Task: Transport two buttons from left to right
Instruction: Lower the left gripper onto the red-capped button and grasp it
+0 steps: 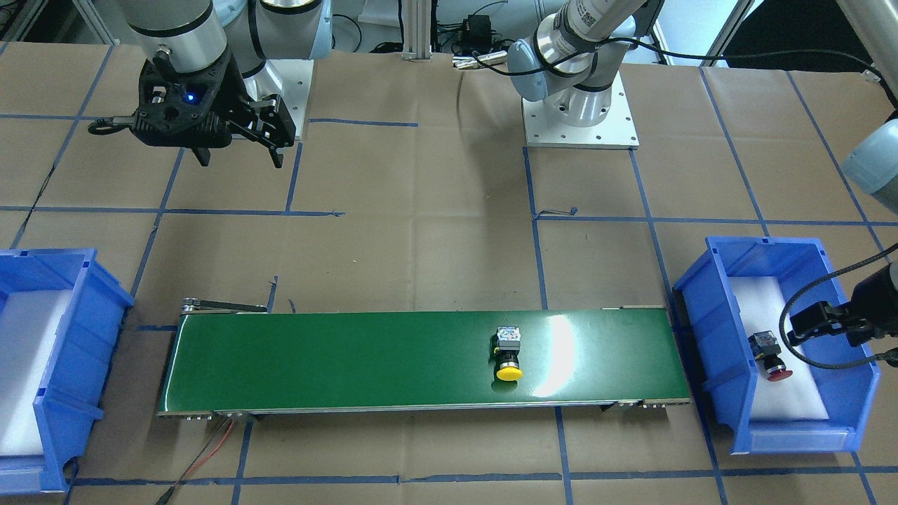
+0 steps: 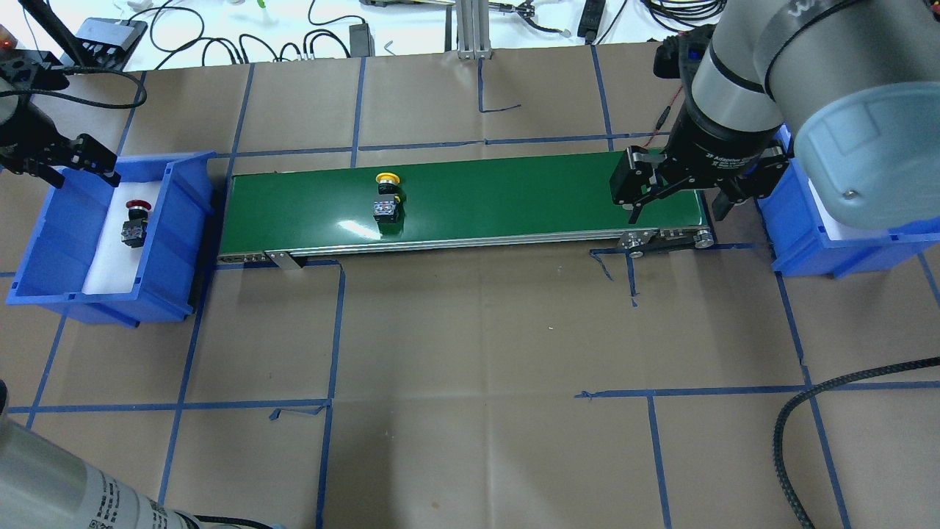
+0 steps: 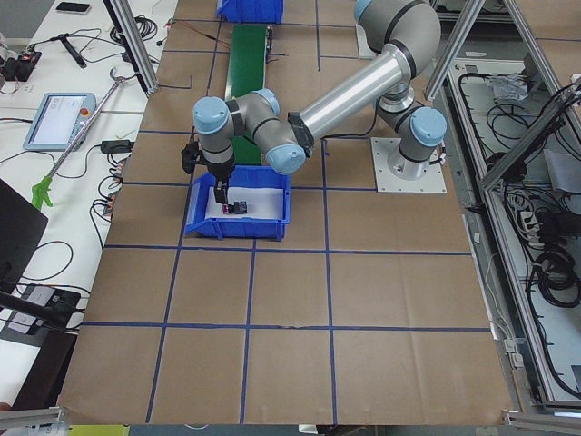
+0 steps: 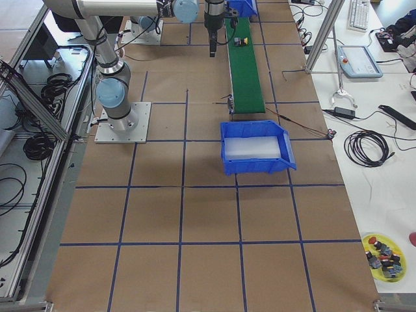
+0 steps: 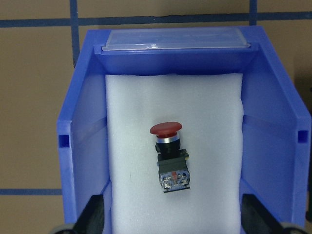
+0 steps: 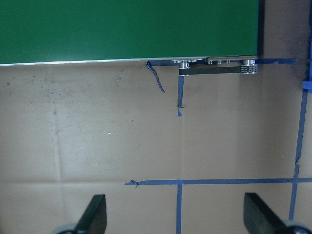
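Off the left end of the green conveyor belt (image 2: 499, 202), the left end effector (image 2: 79, 167) is hovering above a blue bin (image 2: 183, 220) that is sitting just beside that end of the belt. Its fingers are standing wide apart and are gripping nothing; in the left wrist view they are showing at the bottom corners, well clear of everything in the bin. Inside, the red-capped button (image 5: 169, 156) is lying on its side on a white foam pad (image 2: 110, 257), its cap pointing away from the robot and its black-and-grey body toward it, touching neither bin wall. On the belt itself, the yellow-capped button (image 2: 386, 197) is resting on its side in the left half, nearer the belt's middle than its left end, cap again pointing to the belt's far edge and body toward the near edge. At the right end of the belt, the right end effector (image 2: 675, 209) is hanging over the desk, short of the belt's near edge, fingers pointing down and spread wide, holding nothing; its wrist view is showing only the belt's edge and the brown-papered desk (image 2: 470, 353) with its blue tape lines. A second blue bin (image 2: 808, 235) is sitting just past the belt's right end, partly hidden behind the right arm
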